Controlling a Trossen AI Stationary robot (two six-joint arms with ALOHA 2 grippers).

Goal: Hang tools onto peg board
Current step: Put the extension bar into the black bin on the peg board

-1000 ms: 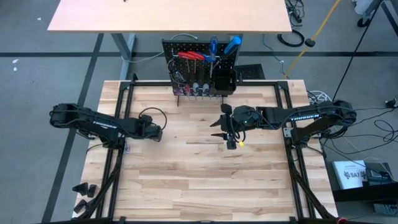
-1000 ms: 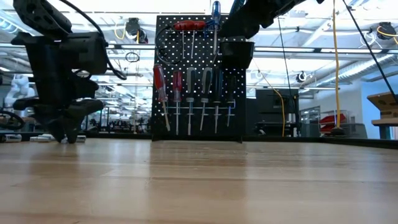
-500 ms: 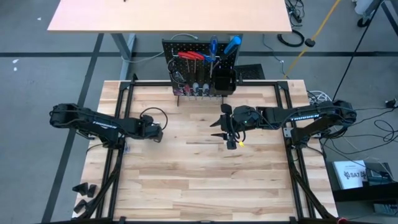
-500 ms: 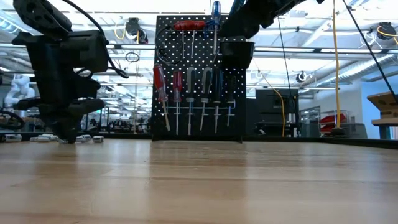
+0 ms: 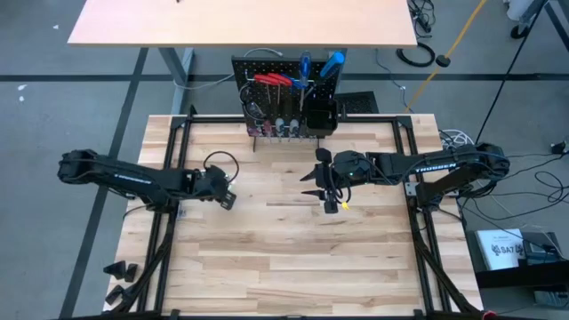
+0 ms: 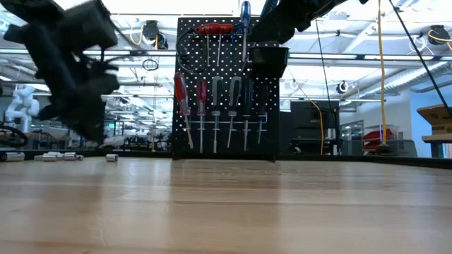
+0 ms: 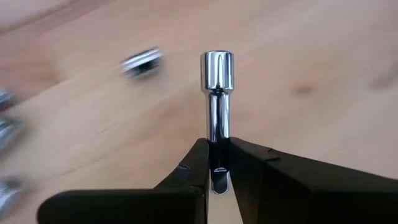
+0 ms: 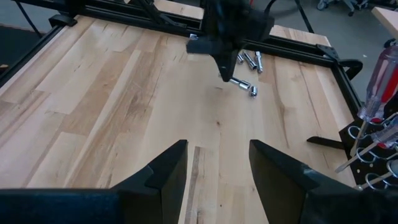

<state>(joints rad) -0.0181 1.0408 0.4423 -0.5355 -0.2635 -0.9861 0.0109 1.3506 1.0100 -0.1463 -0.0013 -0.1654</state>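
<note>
We see the left gripper (image 7: 217,163) clamped on a shiny silver metal socket piece (image 7: 217,93) above the table's left side; the right gripper (image 8: 217,163) waits mid-table, jaws apart.

A big robot lab: grey concrete floor (image 5: 71,116), bright ceiling lights (image 6: 395,21), and a small white robot (image 6: 18,106) at nine o'clock.
</note>
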